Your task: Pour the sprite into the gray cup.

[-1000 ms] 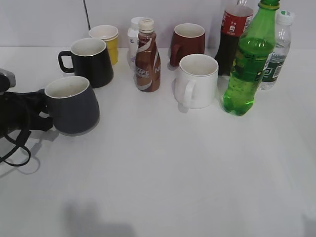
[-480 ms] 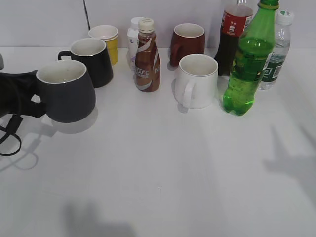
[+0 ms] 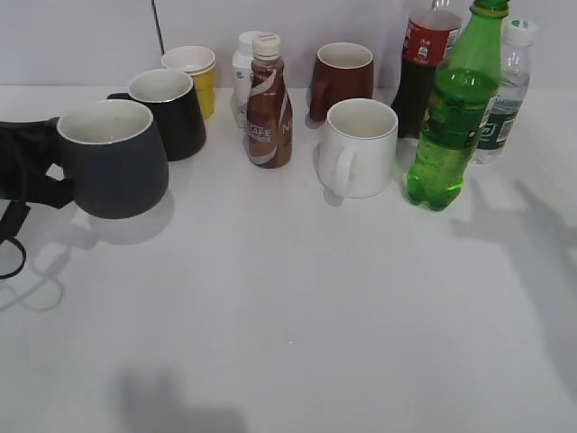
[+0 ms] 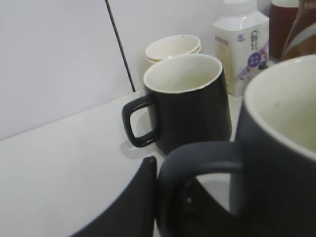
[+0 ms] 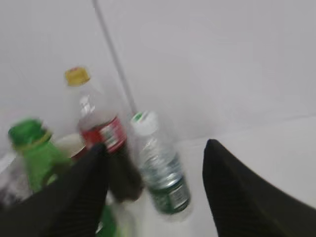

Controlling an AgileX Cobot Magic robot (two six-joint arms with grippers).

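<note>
On the far left your left claw (image 3: 41, 176) is clamped on the loop handle of the gray cup (image 3: 113, 158); the left wrist view shows one dark finger (image 4: 131, 210) pressed against the outside of the handle, and the cup looks to be raised a little from the bench (image 3: 297, 316), with its mouth upward. Close behind it stands the black mug (image 3: 169, 113), so you have little room toward the back, while the bench in front of the cup and toward the middle is open. Going right, the coffee bottle (image 3: 269, 104) and the white mug (image 3: 359, 149) stand between the cup and the sprite (image 3: 453, 113). The sprite stands upright with its long axis vertical, well apart from the cup on the right side, so the right arm is the nearer one. Your right claw (image 5: 155, 197) has its fingers apart, and in its own view the green cap sits low and to the left, outside the fingers, which frame the water bottle (image 5: 160, 165). The cola bottle (image 3: 424, 68) and the water bottle crowd the sprite from behind, so I judge the free approach is from the front or the right
</note>
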